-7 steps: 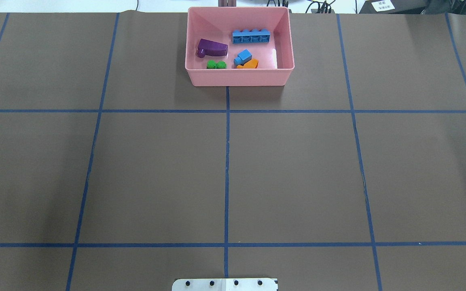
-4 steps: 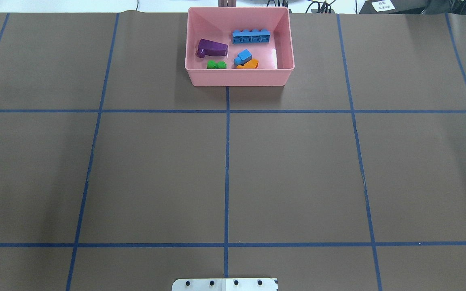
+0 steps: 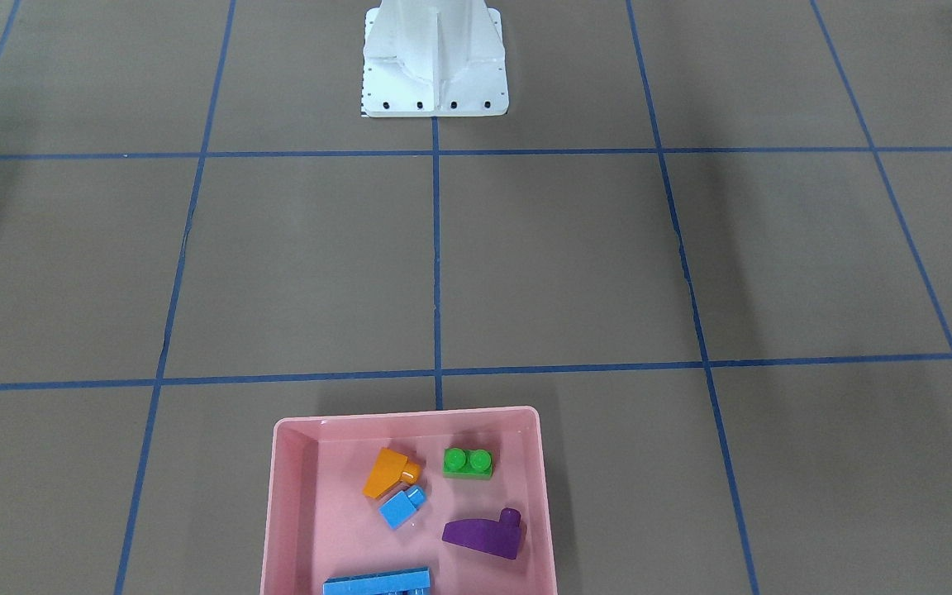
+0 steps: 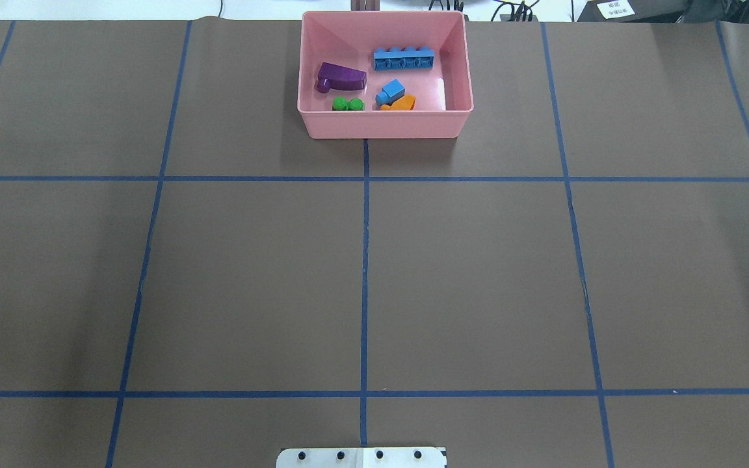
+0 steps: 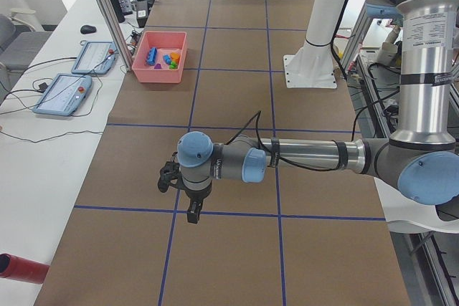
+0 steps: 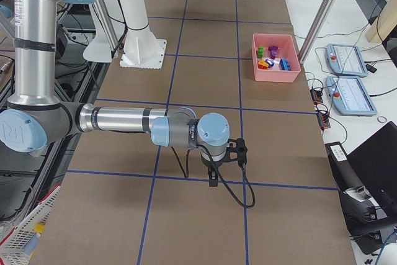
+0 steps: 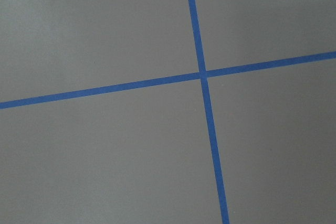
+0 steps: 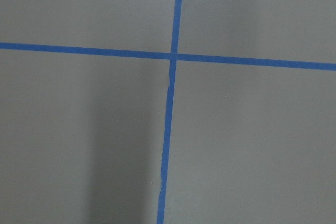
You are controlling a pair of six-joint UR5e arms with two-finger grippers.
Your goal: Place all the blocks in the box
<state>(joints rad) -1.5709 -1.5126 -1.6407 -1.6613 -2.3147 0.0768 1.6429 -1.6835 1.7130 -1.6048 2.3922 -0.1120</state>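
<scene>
The pink box (image 4: 384, 123) stands at the table's far middle and also shows in the front view (image 3: 286, 496). All the blocks lie inside it: the purple wedge (image 4: 343, 77), the long blue brick (image 4: 404, 60), the small blue cube (image 4: 390, 90), the orange sloped brick (image 4: 403, 103) and the green two-stud brick (image 4: 348, 104). My left gripper (image 5: 192, 213) shows only in the left side view, high over bare table, far from the box. My right gripper (image 6: 214, 178) shows only in the right side view, likewise. I cannot tell whether either is open or shut.
The white robot base (image 3: 435, 66) stands at the table's near middle. Blue tape lines cross the brown table cover. Two tablets (image 5: 68, 94) and a red cylinder (image 5: 21, 266) lie on the side bench past the box.
</scene>
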